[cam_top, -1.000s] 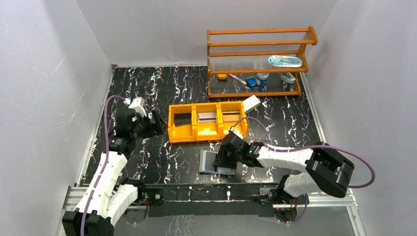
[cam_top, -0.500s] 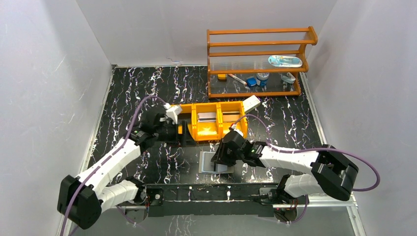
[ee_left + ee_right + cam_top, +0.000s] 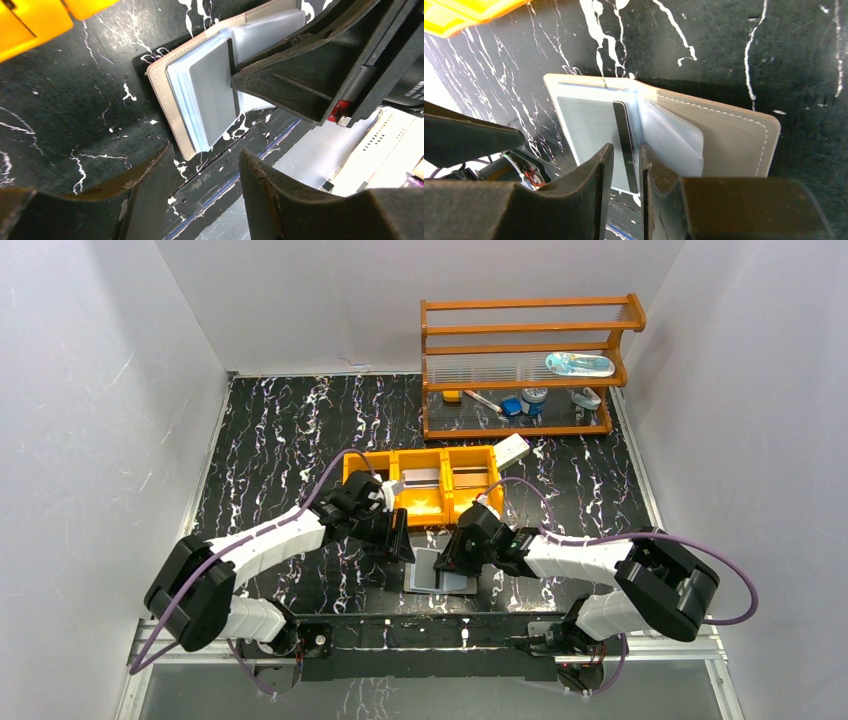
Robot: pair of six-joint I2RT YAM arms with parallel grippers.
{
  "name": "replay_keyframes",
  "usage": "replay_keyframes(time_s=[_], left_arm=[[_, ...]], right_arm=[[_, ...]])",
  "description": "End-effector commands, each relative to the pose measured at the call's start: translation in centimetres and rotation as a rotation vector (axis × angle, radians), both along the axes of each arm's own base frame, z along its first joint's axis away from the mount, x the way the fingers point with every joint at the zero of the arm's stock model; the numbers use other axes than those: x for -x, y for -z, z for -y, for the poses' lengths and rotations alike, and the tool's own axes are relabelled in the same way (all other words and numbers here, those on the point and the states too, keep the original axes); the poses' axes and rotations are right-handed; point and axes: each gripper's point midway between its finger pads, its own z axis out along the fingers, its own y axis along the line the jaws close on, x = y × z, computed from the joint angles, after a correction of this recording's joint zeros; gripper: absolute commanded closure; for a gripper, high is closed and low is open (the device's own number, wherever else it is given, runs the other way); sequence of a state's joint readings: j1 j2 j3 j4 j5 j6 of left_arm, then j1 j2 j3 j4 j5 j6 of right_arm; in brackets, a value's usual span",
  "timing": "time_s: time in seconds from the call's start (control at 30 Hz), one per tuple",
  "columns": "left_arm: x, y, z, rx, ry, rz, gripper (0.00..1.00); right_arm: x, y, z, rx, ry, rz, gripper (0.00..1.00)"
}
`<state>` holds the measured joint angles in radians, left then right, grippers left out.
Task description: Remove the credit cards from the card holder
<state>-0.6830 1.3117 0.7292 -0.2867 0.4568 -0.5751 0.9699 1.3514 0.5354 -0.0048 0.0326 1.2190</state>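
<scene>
From above, the open card holder (image 3: 425, 578) is seen on the table (image 3: 290, 430) near its front edge, before the orange tray (image 3: 430, 517). The left gripper (image 3: 398, 543) is held just beside it, the right gripper (image 3: 452, 562) over it. In the left wrist view, the left jaws are spread wide and a grey card (image 3: 212, 95) is seen inside the holder. In the right wrist view, the right jaws are set narrow over that card's dark stripe; whether it is pinched cannot be told.

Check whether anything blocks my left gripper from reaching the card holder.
Nothing visible does: only bare table lies between the open left gripper and the card holder. The right gripper is down over the holder's middle, at the far edge of the grey card in its sleeve, so that side is crowded.
</scene>
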Motion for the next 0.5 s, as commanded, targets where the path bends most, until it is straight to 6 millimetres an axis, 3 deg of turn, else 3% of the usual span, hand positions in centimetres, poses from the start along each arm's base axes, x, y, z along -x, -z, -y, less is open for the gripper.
replay_keyframes(time_s=[0.0, 0.3, 0.47], left_arm=[[0.4, -1.1, 1.8, 0.05, 0.022, -0.04, 0.52], [-0.2, -0.9, 3.6, 0.045, 0.027, -0.072, 0.59], [0.2, 0.7, 3.6, 0.0, 0.031, -0.101, 0.69]], right_arm=[[-0.1, -0.1, -0.3, -0.06, 0.018, -0.016, 0.67], [0.4, 0.5, 0.2, -0.092, 0.042, -0.043, 0.68], [0.4, 0.7, 0.2, -0.083, 0.032, -0.046, 0.69]])
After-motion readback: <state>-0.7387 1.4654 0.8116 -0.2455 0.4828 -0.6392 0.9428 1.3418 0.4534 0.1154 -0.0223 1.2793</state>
